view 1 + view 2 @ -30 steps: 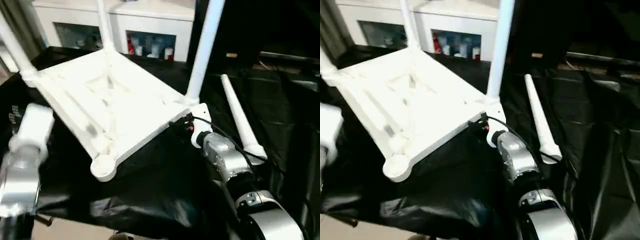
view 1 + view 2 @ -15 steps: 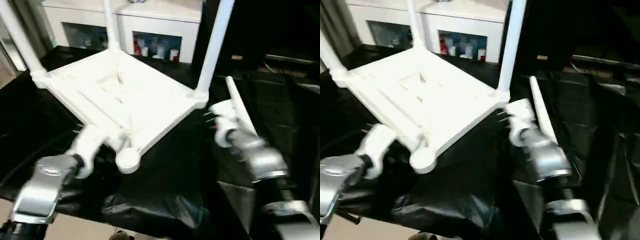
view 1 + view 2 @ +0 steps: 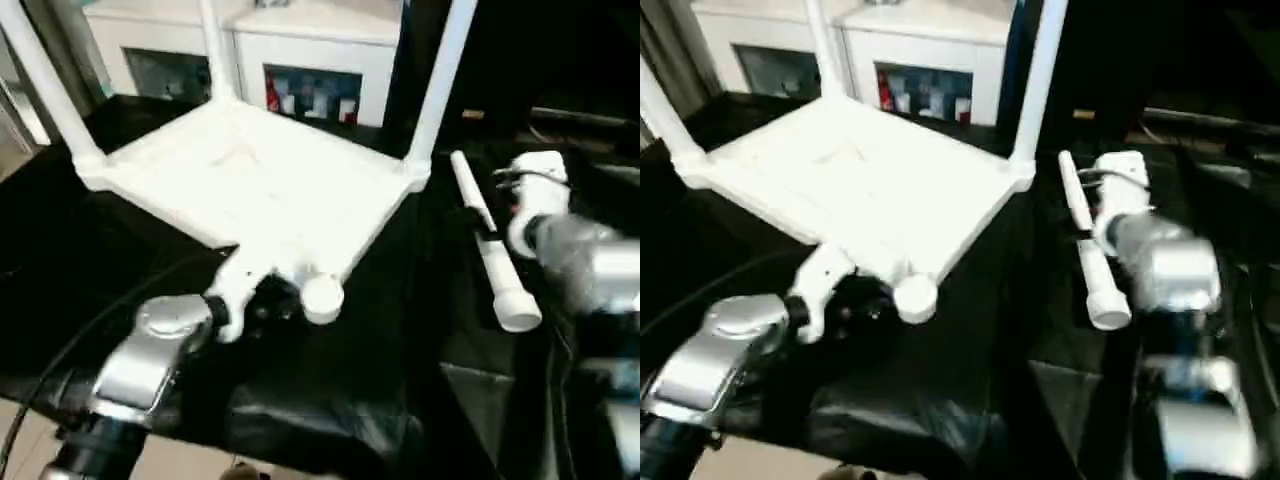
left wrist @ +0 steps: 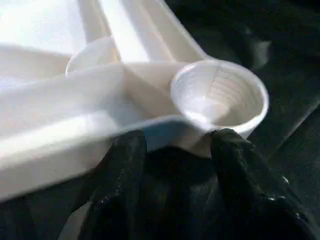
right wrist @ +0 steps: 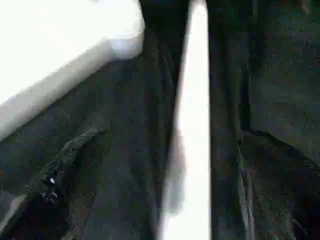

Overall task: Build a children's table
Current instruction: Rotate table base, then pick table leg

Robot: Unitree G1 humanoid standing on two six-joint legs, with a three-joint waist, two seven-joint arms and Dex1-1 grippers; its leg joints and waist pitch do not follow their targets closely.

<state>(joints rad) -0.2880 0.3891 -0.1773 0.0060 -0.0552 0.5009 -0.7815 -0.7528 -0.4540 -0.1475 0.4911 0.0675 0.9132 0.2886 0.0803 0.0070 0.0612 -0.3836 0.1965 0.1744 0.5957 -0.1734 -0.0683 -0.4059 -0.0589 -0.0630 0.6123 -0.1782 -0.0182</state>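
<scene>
– White plastic children's table (image 3: pixel 250 180), flipped ribbed side up on the black-draped tabletop (image 3: pixel 330 400). Where are its legs?
– Three long white tapered legs (image 3: pixel 440 80) stand upright in its corner sockets. The round corner socket (image 3: pixel 322 298) nearest the robot is empty. The fourth white tube leg (image 3: pixel 490 240) lies flat on the black sheet, just beside the table's right edge, wide end towards the robot.
– And the left claw (image 4: pixel 175 150)?
– About half open at that empty corner. Its black fingers (image 4: pixel 125 155) rest against the rim, one right under the socket. I see nothing pinched between them.
– The right claw (image 5: pixel 167 137)?
– Spread wide above the loose leg, which runs between its fingers. It grips nothing.
– Behind all that?
– A white cabinet (image 3: pixel 300 40) with glass fronts.
</scene>
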